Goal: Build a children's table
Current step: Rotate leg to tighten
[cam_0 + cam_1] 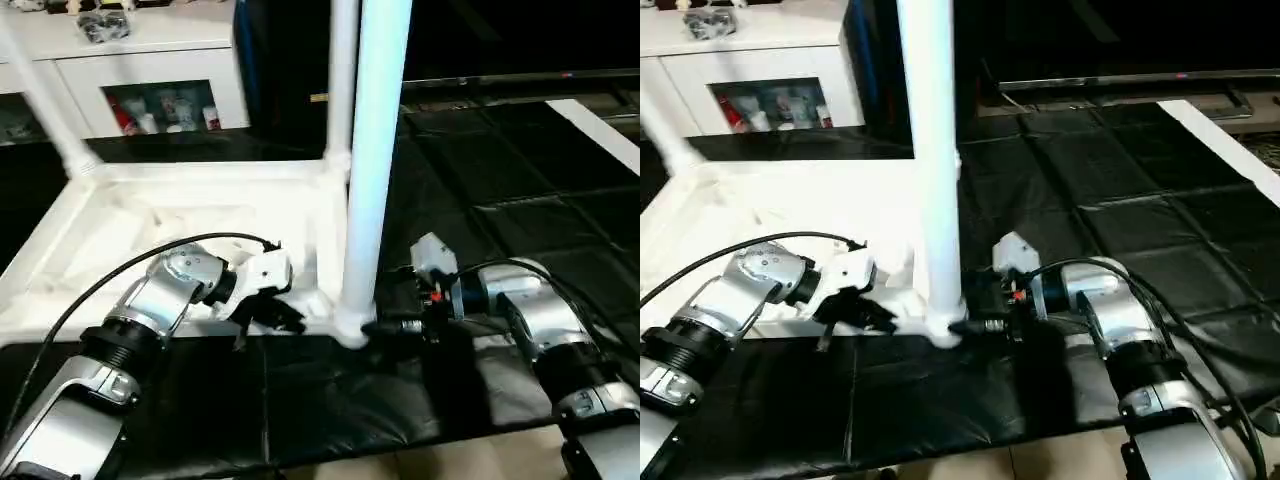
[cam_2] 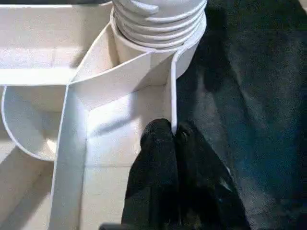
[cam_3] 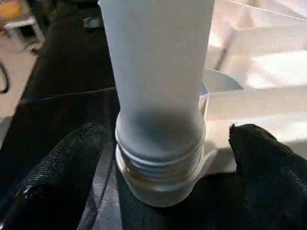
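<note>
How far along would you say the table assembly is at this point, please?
Three legs stand in the upside-down tabletop; the near leg still shows thread above its socket. The left gripper pinches the tabletop's rim, and the open right gripper flanks that leg. Left: seat it fully.

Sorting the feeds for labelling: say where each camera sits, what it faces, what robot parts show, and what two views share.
Head eyes: look down over both forearms at the tabletop.
Left wrist: along the left gripper, shut on the rim.
Right wrist: along the right gripper, open around the leg.
Shared: both wrists see the leg's threaded base.
</note>
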{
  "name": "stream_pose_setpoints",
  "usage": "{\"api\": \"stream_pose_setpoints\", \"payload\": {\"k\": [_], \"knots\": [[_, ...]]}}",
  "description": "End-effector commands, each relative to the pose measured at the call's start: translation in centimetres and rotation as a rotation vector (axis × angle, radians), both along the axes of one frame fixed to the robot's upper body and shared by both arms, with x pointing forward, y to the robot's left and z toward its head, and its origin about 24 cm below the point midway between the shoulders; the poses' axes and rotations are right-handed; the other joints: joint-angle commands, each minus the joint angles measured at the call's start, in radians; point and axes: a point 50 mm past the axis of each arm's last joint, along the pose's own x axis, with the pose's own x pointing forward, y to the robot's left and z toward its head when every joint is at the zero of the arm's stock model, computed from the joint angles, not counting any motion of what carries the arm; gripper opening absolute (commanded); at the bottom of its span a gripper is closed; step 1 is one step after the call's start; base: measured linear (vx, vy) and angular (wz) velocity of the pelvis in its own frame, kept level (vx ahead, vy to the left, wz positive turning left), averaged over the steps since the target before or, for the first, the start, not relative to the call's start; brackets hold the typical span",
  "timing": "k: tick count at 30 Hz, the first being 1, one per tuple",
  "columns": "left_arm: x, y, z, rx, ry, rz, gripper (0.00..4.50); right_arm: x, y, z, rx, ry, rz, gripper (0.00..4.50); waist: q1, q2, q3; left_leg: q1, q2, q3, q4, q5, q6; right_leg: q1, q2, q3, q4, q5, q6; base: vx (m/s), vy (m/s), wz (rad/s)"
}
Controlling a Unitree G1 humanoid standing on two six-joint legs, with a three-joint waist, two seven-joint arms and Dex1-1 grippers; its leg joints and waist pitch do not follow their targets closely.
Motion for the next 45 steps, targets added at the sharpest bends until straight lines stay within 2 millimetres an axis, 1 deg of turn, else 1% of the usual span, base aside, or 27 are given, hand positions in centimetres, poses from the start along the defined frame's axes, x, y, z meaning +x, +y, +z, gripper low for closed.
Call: {"api": "stream_pose_setpoints", "payload": {"k": [1,2,3,4,5,7,9,11,12,16,18,19,21,26,30,31,32,35,36,38,39,40,41,42,43,44,45], "knots": [[-0.8,-0.7,-0.3,0.023,0.026,-0.105,0.0,0.0,0.5,0.4,-0.031,-0.023,0.07,4.46,-0.002,-0.006,-0.075,0.024,0.053,-0.011,-0.065,-0.303,0.047,0.044,-0.057,0.039,-0.064,-0.235,-0.253,0.0,0.0,0.0],[-0.8,-0.7,-0.3,0.023,0.027,-0.107,0.0,0.0,0.5,0.4,-0.032,-0.023,0.072,4.46,0.0,-0.005,-0.075,0.024,0.052,-0.011,-0.065,-0.304,0.046,0.044,-0.057,0.039,-0.064,-0.238,-0.254,0.0,0.0,0.0],[-0.9,-0.7,-0.4,0.025,0.03,-0.115,0.0,0.0,0.7,0.3,-0.032,-0.02,0.08,4.46,-0.001,-0.007,-0.075,0.023,0.052,-0.011,-0.066,-0.302,0.045,0.045,-0.057,0.039,-0.064,-0.241,-0.252,0.0,0.0,0.0],[-1.0,-0.7,-0.4,0.027,0.032,-0.126,0.0,0.0,1.0,0.2,-0.027,-0.013,0.089,4.46,0.0,-0.006,-0.075,0.024,0.052,-0.011,-0.065,-0.303,0.044,0.045,-0.057,0.039,-0.064,-0.242,-0.253,0.0,0.0,0.0],[-1.0,-0.7,-0.4,0.028,0.033,-0.128,0.0,0.0,1.1,0.2,-0.025,-0.011,0.091,4.29,-0.001,-0.008,-0.074,0.022,0.052,-0.011,-0.066,-0.307,0.045,0.046,-0.058,0.039,-0.064,-0.253,-0.25,0.0,0.0,0.0],[-1.1,-0.7,-0.5,0.029,0.034,-0.133,0.0,0.0,1.4,0.2,-0.015,0.001,0.097,4.11,0.0,-0.006,-0.073,0.022,0.053,-0.012,-0.067,-0.312,0.042,0.044,-0.06,0.04,-0.066,-0.273,-0.244,0.0,0.0,0.0],[-1.1,-0.8,-0.5,0.028,0.036,-0.136,0.0,0.0,1.6,0.1,-0.009,0.014,0.109,3.99,0.001,-0.006,-0.073,0.026,0.054,-0.012,-0.067,-0.32,0.038,0.042,-0.059,0.04,-0.067,-0.283,-0.242,0.0,0.0,0.0],[-1.1,-0.9,-0.5,0.029,0.036,-0.139,0.0,-0.1,1.7,0.0,-0.007,0.018,0.116,3.73,0.002,-0.004,-0.073,0.025,0.054,-0.013,-0.069,-0.33,0.033,0.042,-0.058,0.04,-0.067,-0.293,-0.239,0.0,0.0,0.0],[-1.1,-0.9,-0.5,0.029,0.036,-0.141,0.0,-0.1,1.8,0.0,-0.005,0.02,0.119,3.73,0.002,-0.004,-0.073,0.026,0.054,-0.013,-0.069,-0.33,0.032,0.042,-0.058,0.04,-0.067,-0.292,-0.239,0.0,0.0,0.0],[-1.1,-1.0,-0.5,0.031,0.038,-0.147,0.0,-0.1,1.8,0.0,0.004,0.03,0.123,3.39,0.002,-0.002,-0.075,0.025,0.053,-0.013,-0.068,-0.321,0.032,0.043,-0.058,0.04,-0.065,-0.266,-0.244,0.0,0.0,0.0],[-1.1,-1.0,-0.6,0.031,0.039,-0.149,0.0,-0.1,1.8,0.0,0.005,0.031,0.124,3.23,0.001,-0.003,-0.075,0.023,0.052,-0.013,-0.067,-0.315,0.034,0.045,-0.057,0.04,-0.063,-0.253,-0.246,0.0,0.0,0.0],[-1.2,-0.9,-0.6,0.033,0.04,-0.149,0.0,-0.1,1.9,0.0,0.007,0.033,0.125,3.05,0.002,-0.002,-0.076,0.023,0.053,-0.013,-0.066,-0.313,0.037,0.045,-0.058,0.039,-0.063,-0.248,-0.249,0.0,0.0,0.0],[-1.2,-0.9,-0.7,0.033,0.04,-0.148,0.0,-0.1,1.9,-0.1,0.015,0.04,0.122,2.87,0.002,-0.003,-0.076,0.024,0.053,-0.013,-0.067,-0.311,0.038,0.045,-0.057,0.039,-0.062,-0.247,-0.25,0.0,0.0,0.0],[-1.2,-0.9,-0.7,0.027,0.04,-0.141,0.0,-0.2,2.1,-0.2,0.028,0.047,0.121,2.73,0.002,-0.002,-0.076,0.023,0.052,-0.013,-0.066,-0.312,0.036,0.046,-0.058,0.039,-0.064,-0.259,-0.247,0.0,0.0,0.0],[-1.2,-1.0,-0.7,-0.006,0.054,-0.112,0.0,-0.5,2.3,-0.4,0.043,0.059,0.126,2.71,0.001,-0.001,-0.077,0.023,0.052,-0.013,-0.066,-0.309,0.035,0.046,-0.056,0.039,-0.061,-0.242,-0.251,0.0,0.0,0.0],[-1.2,-1.0,-0.7,-0.006,0.054,-0.112,0.0,-0.5,2.3,-0.4,0.043,0.059,0.126,2.71,0.0,0.001,-0.076,0.023,0.052,-0.013,-0.066,-0.311,0.035,0.046,-0.057,0.039,-0.062,-0.238,-0.254,0.0,0.0,0.0],[-1.2,-1.0,-0.7,-0.018,0.06,-0.101,0.0,-0.5,2.4,-0.4,0.047,0.062,0.125,2.7,0.0,0.001,-0.077,0.024,0.052,-0.012,-0.066,-0.314,0.035,0.046,-0.056,0.039,-0.062,-0.239,-0.255,0.0,0.0,0.0],[-0.9,-1.4,-0.6,-0.065,0.064,-0.03,0.0,-0.8,2.6,-0.6,0.084,0.079,0.097,2.7,0.001,0.002,-0.077,0.026,0.053,-0.013,-0.066,-0.314,0.036,0.045,-0.056,0.039,-0.062,-0.234,-0.257,0.0,0.0,0.0],[-0.5,-1.7,-0.6,-0.081,0.048,0.025,0.0,-0.8,2.8,-0.9,0.095,0.078,0.046,2.7,-0.001,0.001,-0.075,0.025,0.053,-0.012,-0.067,-0.311,0.035,0.046,-0.054,0.039,-0.061,-0.231,-0.256,0.0,0.0,0.0],[-0.2,-1.9,-0.7,-0.093,0.033,0.073,0.0,-0.7,3.0,-1.2,0.101,0.074,-0.003,2.7,-0.001,0.0,-0.074,0.025,0.052,-0.013,-0.067,-0.325,0.028,0.046,-0.056,0.039,-0.065,-0.261,-0.248,0.0,0.0,0.0],[0.5,-2.4,-0.7,-0.119,0.008,0.157,0.0,-0.4,3.5,-1.7,0.092,0.058,-0.106,2.7,-0.005,0.001,-0.07,0.025,0.05,-0.013,-0.069,-0.342,0.02,0.043,-0.057,0.039,-0.07,-0.3,-0.237,0.0,0.0,0.0],[0.9,-2.8,-0.6,-0.134,0.0,0.21,0.0,-0.2,3.9,-2.1,0.086,0.054,-0.168,2.7,-0.008,-0.001,-0.069,0.027,0.047,-0.015,-0.069,-0.36,0.006,0.043,-0.059,0.037,-0.074,-0.352,-0.221,0.0,0.0,0.0],[1.3,-3.3,-0.6,-0.152,-0.008,0.275,0.0,0.1,4.5,-2.6,0.08,0.055,-0.244,2.7,-0.012,-0.002,-0.068,0.027,0.047,-0.015,-0.07,-0.364,-0.001,0.043,-0.059,0.038,-0.075,-0.377,-0.21,0.0,0.0,0.0],[1.3,-3.3,-0.6,-0.152,-0.008,0.275,0.0,0.1,4.5,-2.6,0.08,0.055,-0.244,2.69,-0.018,-0.004,-0.065,0.028,0.043,-0.019,-0.071,-0.381,-0.013,0.042,-0.06,0.035,-0.082,-0.436,-0.188,0.0,0.0,0.0],[1.6,-3.8,-0.6,-0.174,-0.009,0.319,0.0,0.2,5.0,-2.8,0.08,0.063,-0.29,2.69,-0.026,-0.004,-0.064,0.029,0.041,-0.021,-0.071,-0.398,-0.016,0.04,-0.061,0.034,-0.089,-0.482,-0.167,0.0,0.0,0.0],[2.0,-4.9,-0.4,-0.226,0.017,0.398,0.0,0.5,6.1,-3.0,0.084,0.074,-0.363,2.69,-0.03,0.001,-0.063,0.029,0.04,-0.022,-0.071,-0.404,-0.017,0.04,-0.062,0.033,-0.091,-0.497,-0.161,0.0,0.0,0.0],[2.1,-5.1,-0.4,-0.234,0.021,0.414,0.0,0.5,6.4,-3.1,0.084,0.075,-0.379,2.69,-0.039,-0.003,-0.06,0.028,0.038,-0.024,-0.072,-0.413,-0.018,0.039,-0.06,0.03,-0.095,-0.527,-0.147,0.0,0.0,0.0]]}}
